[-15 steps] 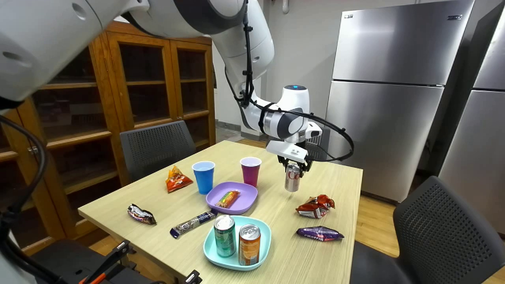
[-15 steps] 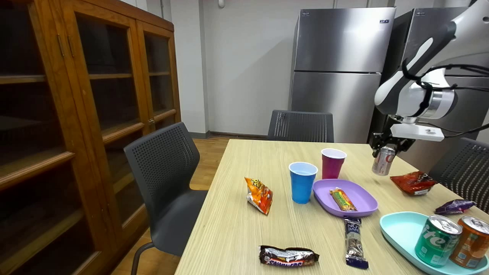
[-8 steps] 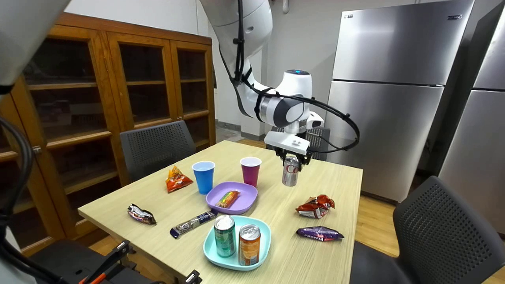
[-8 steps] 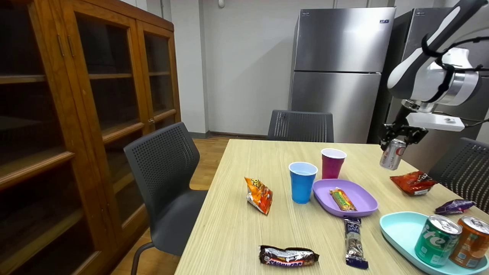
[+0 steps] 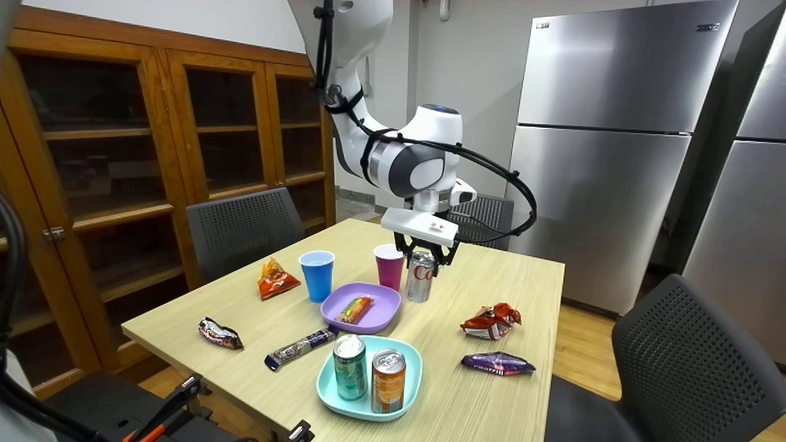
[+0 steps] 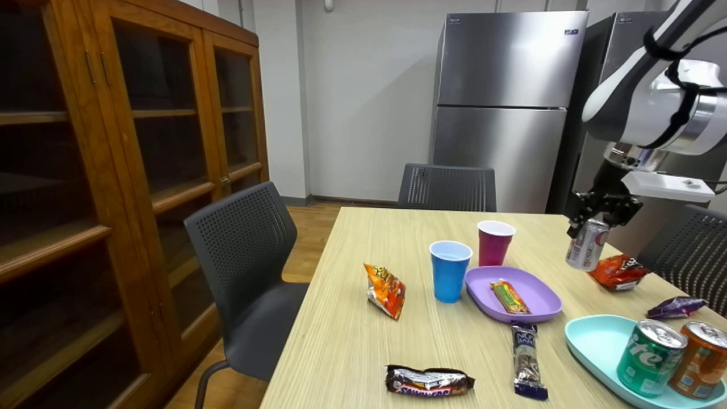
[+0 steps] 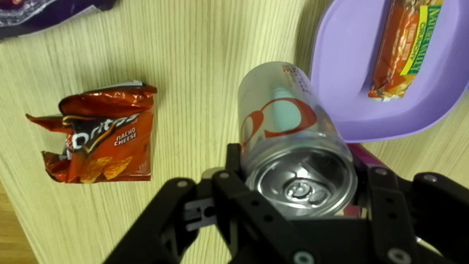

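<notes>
1. Exterior view: gripper [image 5: 424,261], jaws closed about a silver can [image 5: 419,283] with red "Co", above the table [image 5: 500,273].
2. Exterior view: silver can tilted; green can [image 6: 650,360] reading "ite"; bar [image 6: 526,363] marked "NUT BAR".
3. Wrist view: silver can, "RECYCLE" legible, seen between a "Doritos NACHO CHEESE" bag [image 7: 110,143] and the plate [image 7: 344,80] with a "NATURE VALLEY CRUNCHY" wrapper [image 7: 405,47].

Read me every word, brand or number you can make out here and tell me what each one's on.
"Co": silver can
"RECYCLE": silver can
"oritos", start crumpled: red bag
"NACHO CHEESE": red bag
"NATURE VALLEY": orange bar
"CRUNCHY": orange bar
"NUT BAR": navy-ended bar
"ite": green can
Too blurred or small to read for certain: brown bar, purple packet, orange bag, orange can, fridge badges and other fine print.
</notes>
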### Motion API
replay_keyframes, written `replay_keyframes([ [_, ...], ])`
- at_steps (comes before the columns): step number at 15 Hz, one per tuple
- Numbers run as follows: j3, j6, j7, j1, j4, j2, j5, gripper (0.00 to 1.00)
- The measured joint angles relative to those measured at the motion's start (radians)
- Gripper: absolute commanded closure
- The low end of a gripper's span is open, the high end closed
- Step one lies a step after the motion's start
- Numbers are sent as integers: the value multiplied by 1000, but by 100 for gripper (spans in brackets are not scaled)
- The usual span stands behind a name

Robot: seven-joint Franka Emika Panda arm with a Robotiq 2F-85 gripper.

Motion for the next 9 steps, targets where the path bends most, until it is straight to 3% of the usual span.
replay_keyframes([
  [9, 4, 161, -8, 2, -232, -89, 7, 62],
])
